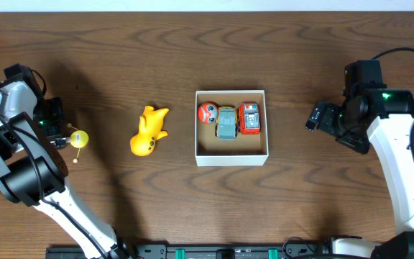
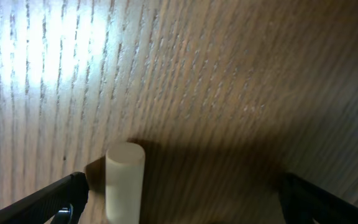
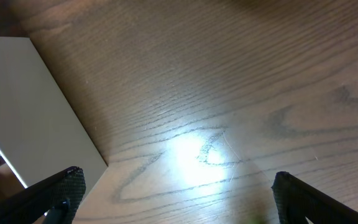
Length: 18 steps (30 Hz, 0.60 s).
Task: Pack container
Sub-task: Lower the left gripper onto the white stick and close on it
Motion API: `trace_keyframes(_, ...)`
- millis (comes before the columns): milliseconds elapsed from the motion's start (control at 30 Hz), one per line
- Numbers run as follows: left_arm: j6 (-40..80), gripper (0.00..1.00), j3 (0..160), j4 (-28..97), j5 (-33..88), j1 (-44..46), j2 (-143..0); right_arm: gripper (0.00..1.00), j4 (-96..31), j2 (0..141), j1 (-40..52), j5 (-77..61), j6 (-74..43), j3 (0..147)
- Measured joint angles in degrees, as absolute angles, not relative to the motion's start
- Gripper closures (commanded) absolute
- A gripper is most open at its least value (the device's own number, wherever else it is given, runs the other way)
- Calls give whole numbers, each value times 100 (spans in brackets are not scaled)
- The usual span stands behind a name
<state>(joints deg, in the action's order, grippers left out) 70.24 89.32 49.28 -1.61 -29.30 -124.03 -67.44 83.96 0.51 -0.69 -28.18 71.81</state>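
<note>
Surface: I am working over a dark wood-grain desk (image 1: 300, 43), with lamp glare showing in both wrist views.

Item 1, the container (image 1: 232, 159): it is sitting at mid-desk, open-topped. A red-and-white ball toy (image 1: 207, 112), a grey car (image 1: 226, 122) and a red car (image 1: 249, 118) are lying in a row against its far wall. The near half is showing bare cardboard.

Item 2, yellow duck toy (image 1: 149, 131): it is lying loose just left of the container.

Item 3, small yellow knob toy (image 1: 79, 138): it is lying towards the left edge.

Item 4, left gripper (image 1: 60, 128): I am seeing its jaws spread wide and holding nothing. The knob toy's cream peg (image 2: 125, 180) is lying between them, close to one finger (image 2: 48, 202), its long axis running across the reach. I cannot tell whether peg and finger are touching.

Item 5, right gripper (image 1: 315, 116): it is hovering right of the container with its jaws spread and bare desk between them.

Judgement: the left arm is far nearer the knob toy, and the container lies well apart towards mid-desk.
</note>
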Motion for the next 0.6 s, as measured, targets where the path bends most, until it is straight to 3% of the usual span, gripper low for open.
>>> trace_keyframes(600, 7004, 1, 8914, 5393, -36, -2915, -12363, 1, -6770, 8396, 51, -69, -2816, 7181)
